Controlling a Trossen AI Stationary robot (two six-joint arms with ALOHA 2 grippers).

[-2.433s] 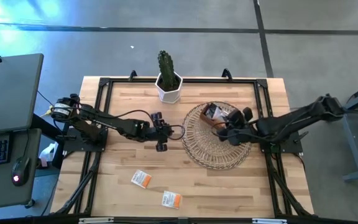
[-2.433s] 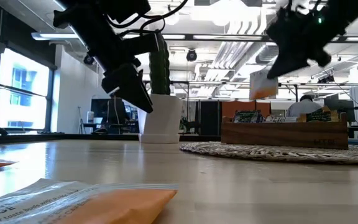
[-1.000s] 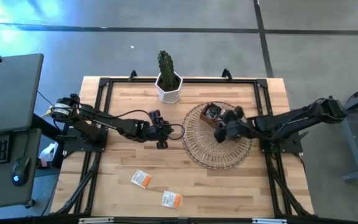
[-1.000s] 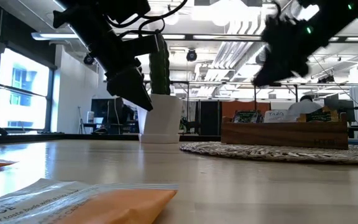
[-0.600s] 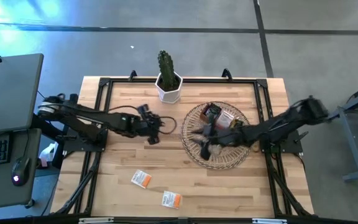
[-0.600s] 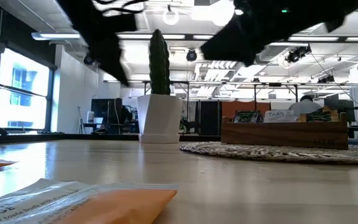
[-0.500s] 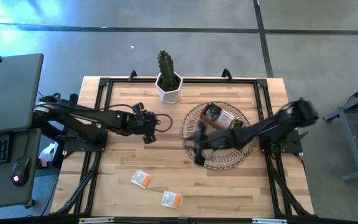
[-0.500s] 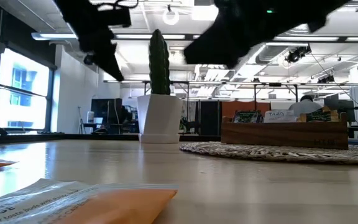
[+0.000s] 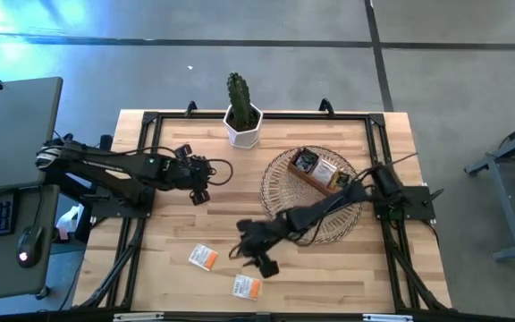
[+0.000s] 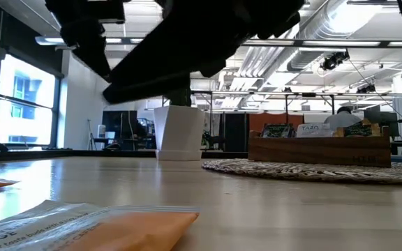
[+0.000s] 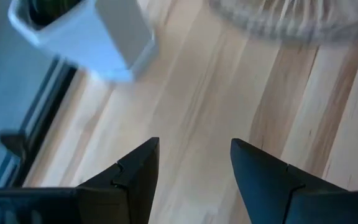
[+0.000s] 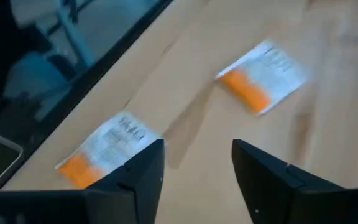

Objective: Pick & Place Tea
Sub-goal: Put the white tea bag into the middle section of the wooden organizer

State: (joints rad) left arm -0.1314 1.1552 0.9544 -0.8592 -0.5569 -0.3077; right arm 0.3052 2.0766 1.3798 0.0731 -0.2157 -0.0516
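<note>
Tea sachets, two white-and-orange ones, lie flat on the counter [image 9: 168,268]: one [image 9: 204,258] just off to the side of the right gripper [image 9: 256,257], the other [image 9: 247,287] just beyond its tips towards the counter's near edge. In the right wrist view both show ahead of its jaws, which stand apart and empty, one sachet [image 12: 263,76] farther out and one [image 12: 107,150] close beside a finger. That spread suits a flat packet: the arm reaches low from the wicker tray [image 9: 280,192] side, probably lining up to straddle one edge. More sachets sit in the wooden box [image 9: 322,173] on the tray, well behind those jaws, likely the drop-off. The left gripper [image 9: 197,178] waits over bare wood near the cactus pot [image 9: 242,125], jaws apart and holding nothing.
</note>
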